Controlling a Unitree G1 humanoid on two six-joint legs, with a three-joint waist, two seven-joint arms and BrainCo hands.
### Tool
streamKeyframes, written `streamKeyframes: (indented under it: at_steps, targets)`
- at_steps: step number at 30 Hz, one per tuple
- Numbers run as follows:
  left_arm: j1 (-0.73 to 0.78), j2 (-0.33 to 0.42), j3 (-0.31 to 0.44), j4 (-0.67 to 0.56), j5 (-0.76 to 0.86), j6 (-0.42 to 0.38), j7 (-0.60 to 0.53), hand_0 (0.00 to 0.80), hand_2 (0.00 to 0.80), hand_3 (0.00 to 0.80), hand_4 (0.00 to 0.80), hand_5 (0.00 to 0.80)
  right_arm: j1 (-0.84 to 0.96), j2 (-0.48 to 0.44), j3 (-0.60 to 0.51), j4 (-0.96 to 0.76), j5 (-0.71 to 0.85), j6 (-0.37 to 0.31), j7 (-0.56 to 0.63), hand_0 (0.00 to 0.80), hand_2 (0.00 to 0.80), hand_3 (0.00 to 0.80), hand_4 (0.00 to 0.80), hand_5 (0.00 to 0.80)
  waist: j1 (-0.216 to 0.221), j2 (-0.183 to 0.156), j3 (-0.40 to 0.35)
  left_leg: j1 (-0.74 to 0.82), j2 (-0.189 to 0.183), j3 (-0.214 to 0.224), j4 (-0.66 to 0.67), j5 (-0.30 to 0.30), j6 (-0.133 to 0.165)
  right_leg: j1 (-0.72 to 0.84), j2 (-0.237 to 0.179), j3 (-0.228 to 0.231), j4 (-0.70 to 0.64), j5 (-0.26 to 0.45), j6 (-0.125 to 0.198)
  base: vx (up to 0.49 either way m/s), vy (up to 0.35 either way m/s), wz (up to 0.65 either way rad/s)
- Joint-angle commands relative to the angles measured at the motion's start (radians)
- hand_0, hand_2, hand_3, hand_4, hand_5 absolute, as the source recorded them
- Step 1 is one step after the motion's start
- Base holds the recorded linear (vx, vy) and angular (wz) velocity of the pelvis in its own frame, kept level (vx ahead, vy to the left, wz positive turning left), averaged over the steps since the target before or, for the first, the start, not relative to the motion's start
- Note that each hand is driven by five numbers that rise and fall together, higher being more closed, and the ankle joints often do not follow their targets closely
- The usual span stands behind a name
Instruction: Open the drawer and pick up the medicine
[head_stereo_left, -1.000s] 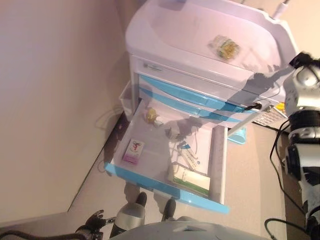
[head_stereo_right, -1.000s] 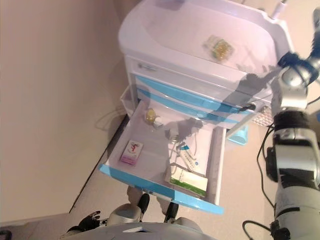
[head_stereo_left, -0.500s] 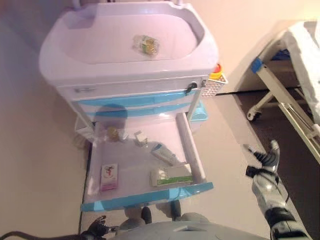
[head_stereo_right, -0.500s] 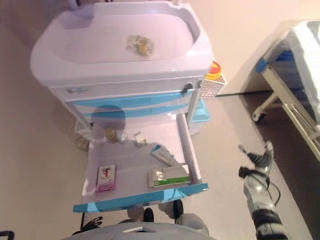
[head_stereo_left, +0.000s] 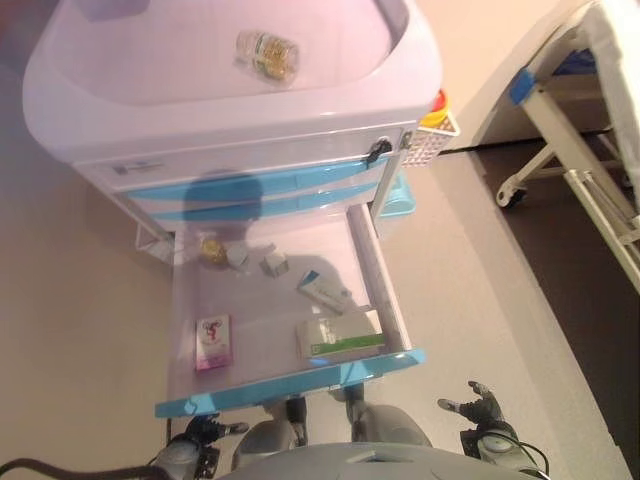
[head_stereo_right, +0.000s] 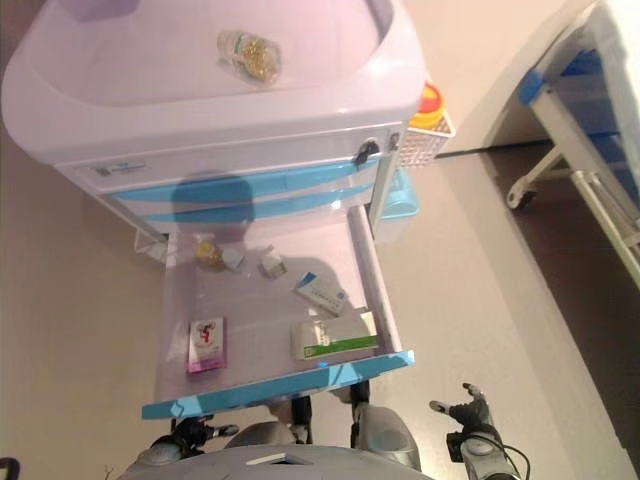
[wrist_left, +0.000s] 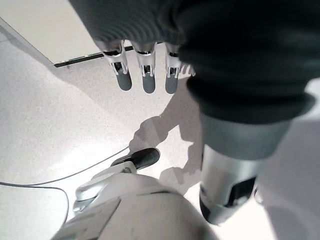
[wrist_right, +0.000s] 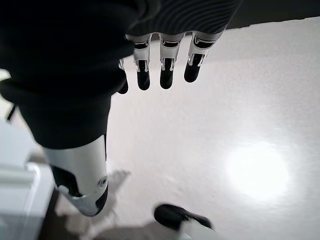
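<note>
The white and blue cart (head_stereo_left: 330, 110) has its lowest drawer (head_stereo_left: 290, 385) pulled out. Inside lie a pink box (head_stereo_left: 213, 342), a green and white box (head_stereo_left: 340, 338), a blue and white box (head_stereo_left: 325, 291), a small white box (head_stereo_left: 272, 264) and a small amber bottle (head_stereo_left: 211, 249). A clear pack of yellow pills (head_stereo_left: 266, 53) rests on the cart's top. My left hand (head_stereo_left: 205, 432) hangs low below the drawer front, fingers (wrist_left: 143, 75) straight and empty. My right hand (head_stereo_left: 478, 408) hangs low to the right of the drawer, fingers (wrist_right: 165, 70) straight, holding nothing.
A wire basket (head_stereo_left: 437, 118) with a yellow and red item hangs on the cart's right side, a blue bin (head_stereo_left: 400, 195) below it. A bed frame on wheels (head_stereo_left: 570, 150) stands at the right. A wall runs along the left.
The camera has shifted. My right arm has dropped from beside the cart to low by the floor. The drawer stays open and its contents have not moved.
</note>
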Motion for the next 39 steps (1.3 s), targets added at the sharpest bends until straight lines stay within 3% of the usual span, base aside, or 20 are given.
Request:
streamKeyframes:
  at_steps: [1,5,12,18,24,31,39]
  targets:
    - [-0.059,0.017,-0.079,-0.030,0.103,-0.048,-0.003,0.000,0.000,0.000,0.000,0.000,-0.086,-0.042,0.044,0.007,-0.006,-0.029,0.001,0.000,0.000,0.000,0.000,0.000,0.012,0.033,0.073,-0.098,-0.014,-0.058,0.046,-0.040,0.006,-0.052,0.007,-0.043,0.196,-0.117,0.047,-0.143,0.000,0.22]
    - [-0.100,0.045,-0.132,-0.078,0.153,-0.050,-0.008,0.000,0.000,0.000,0.000,0.000,-0.122,-0.060,0.086,-0.005,-0.044,-0.029,-0.003,0.000,0.000,0.000,0.000,0.000,0.013,0.047,0.136,-0.165,-0.019,-0.060,0.101,-0.036,0.008,-0.110,0.007,-0.049,0.251,-0.131,0.034,-0.104,0.017,0.09]
    - [-0.193,0.096,-0.223,-0.188,0.215,-0.040,0.010,0.000,0.000,0.000,0.000,0.000,-0.214,-0.106,0.145,-0.021,-0.047,-0.025,-0.003,0.000,0.000,0.000,0.000,0.000,0.015,0.062,0.241,-0.359,-0.048,-0.062,0.337,-0.075,0.027,-0.293,-0.002,-0.054,0.456,-0.172,0.003,-0.077,0.041,0.01]
    - [-0.239,0.137,-0.246,-0.322,0.211,-0.025,0.021,0.000,0.000,0.000,0.000,0.000,-0.236,-0.130,0.156,-0.044,-0.028,-0.013,-0.004,0.000,0.000,0.000,0.000,0.000,0.010,0.080,0.251,-0.485,-0.061,-0.064,0.454,-0.105,0.038,-0.427,0.004,-0.050,0.581,-0.204,-0.012,-0.012,0.044,0.04]
    - [-0.291,0.209,-0.239,-0.433,0.208,0.010,0.029,0.000,0.000,0.000,0.000,0.000,-0.228,-0.154,0.144,-0.067,-0.006,0.000,0.011,0.000,0.000,0.000,0.000,0.000,-0.010,0.088,0.251,-0.549,-0.061,-0.036,0.514,-0.126,0.041,-0.497,0.011,-0.029,0.621,-0.204,-0.017,0.025,0.081,-0.02]
    - [-0.379,0.338,-0.167,-0.562,0.105,0.102,-0.051,0.000,0.000,0.000,0.000,0.000,-0.177,-0.183,0.110,-0.071,-0.008,0.003,0.022,0.000,0.000,0.000,0.000,0.000,-0.046,0.095,0.251,-0.588,-0.058,0.009,0.566,-0.159,0.052,-0.545,0.013,0.007,0.640,-0.192,-0.013,0.055,0.099,-0.14]
    - [-0.587,0.471,-0.104,-0.537,0.001,0.235,-0.168,0.000,0.000,0.000,0.000,0.000,-0.154,-0.215,0.094,-0.077,-0.022,-0.011,0.046,0.000,0.000,0.000,0.000,0.000,-0.099,0.090,0.251,-0.606,-0.052,0.057,0.616,-0.198,0.062,-0.571,0.009,0.050,0.637,-0.173,0.001,0.059,0.107,-0.16]
